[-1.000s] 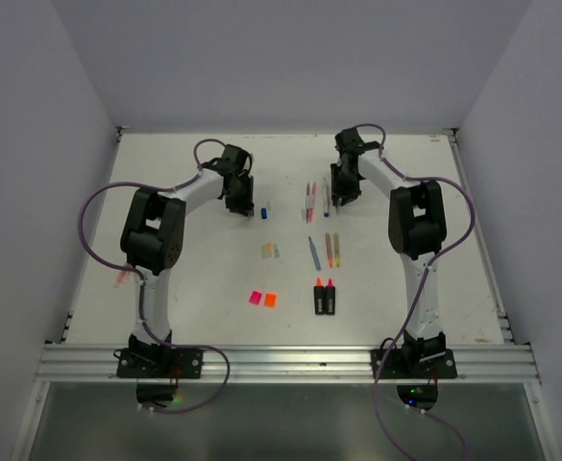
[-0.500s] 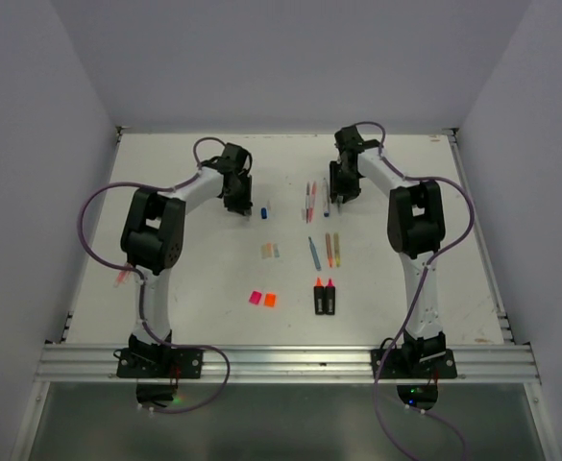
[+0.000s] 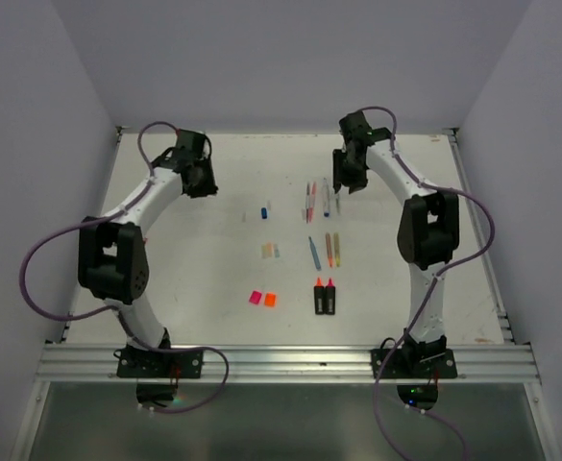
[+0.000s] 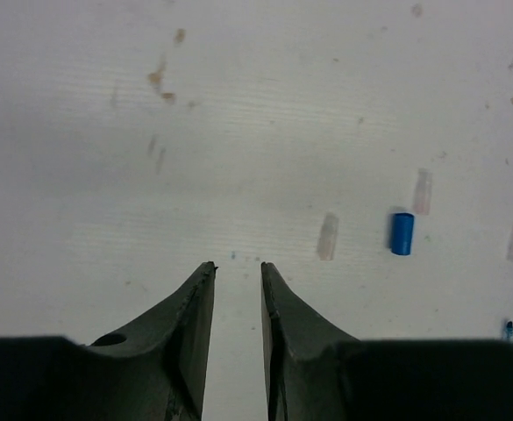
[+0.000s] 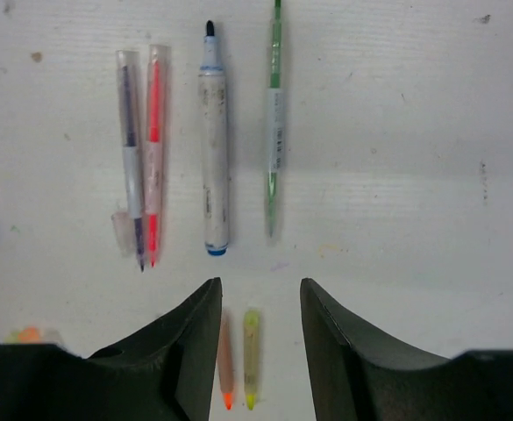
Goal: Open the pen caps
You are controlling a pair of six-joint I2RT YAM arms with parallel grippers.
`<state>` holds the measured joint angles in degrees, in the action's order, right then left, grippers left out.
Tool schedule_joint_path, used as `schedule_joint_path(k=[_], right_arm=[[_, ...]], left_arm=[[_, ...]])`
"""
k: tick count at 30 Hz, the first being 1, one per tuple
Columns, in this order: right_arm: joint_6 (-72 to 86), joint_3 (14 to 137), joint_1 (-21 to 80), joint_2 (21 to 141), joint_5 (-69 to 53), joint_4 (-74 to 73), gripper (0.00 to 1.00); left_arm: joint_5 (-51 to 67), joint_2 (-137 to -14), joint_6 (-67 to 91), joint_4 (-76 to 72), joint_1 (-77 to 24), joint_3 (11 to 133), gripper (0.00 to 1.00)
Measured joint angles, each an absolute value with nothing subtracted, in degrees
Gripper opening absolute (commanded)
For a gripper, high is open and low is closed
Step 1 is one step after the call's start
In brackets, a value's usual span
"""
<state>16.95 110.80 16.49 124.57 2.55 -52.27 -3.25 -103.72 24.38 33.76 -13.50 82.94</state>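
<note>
Loose caps lie mid-table: a blue cap [image 3: 264, 211] beside a white cap [image 3: 269, 205], pale-orange caps [image 3: 270, 251], and a pink cap [image 3: 255, 298] next to an orange cap [image 3: 270, 300]. My left gripper [image 3: 197, 180] is at the far left, open by a narrow gap and empty [image 4: 238, 267]. In its view the blue cap [image 4: 402, 233] and two whitish caps [image 4: 328, 237] lie ahead to the right. My right gripper [image 3: 348, 182] hangs open and empty [image 5: 260, 285] above the uncapped pens: purple [image 5: 131, 158], red [image 5: 153, 149], blue marker [image 5: 212, 140], green [image 5: 274, 123].
Two black highlighter bodies [image 3: 325, 298] stand side by side near the front. Thin pens [image 3: 329, 250] lie behind them; an orange one [image 5: 226, 368] and a yellow one [image 5: 251, 360] show between my right jaws. White walls close in the table's far and side edges.
My left arm has swung left and back, away from the blue and white caps. My right gripper has shifted slightly toward the far wall.
</note>
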Motion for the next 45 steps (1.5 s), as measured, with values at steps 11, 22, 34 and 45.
schedule_joint_path(k=[11,22,34,45], right_arm=[[16.8,110.0,29.3,113.8,4.9,-58.8,0.46],[16.9,88.3,30.9,96.5,-0.4,-53.2,0.47],[17.0,78.7,32.6,88.2,-7.1,-46.9,0.47],[17.1,78.6,35.9,87.7,-9.6,-45.8,0.47]], left_arm=[[-5.6,-93.2,24.0,32.7,3.3,67.8,0.38],[-6.5,-86.5,18.1,33.8,5.5,64.9,0.36],[-6.1,-84.9,2.8,29.7,9.7,57.4,0.35],[2.7,-91.1,-10.2,25.8,14.4,55.7,0.34]])
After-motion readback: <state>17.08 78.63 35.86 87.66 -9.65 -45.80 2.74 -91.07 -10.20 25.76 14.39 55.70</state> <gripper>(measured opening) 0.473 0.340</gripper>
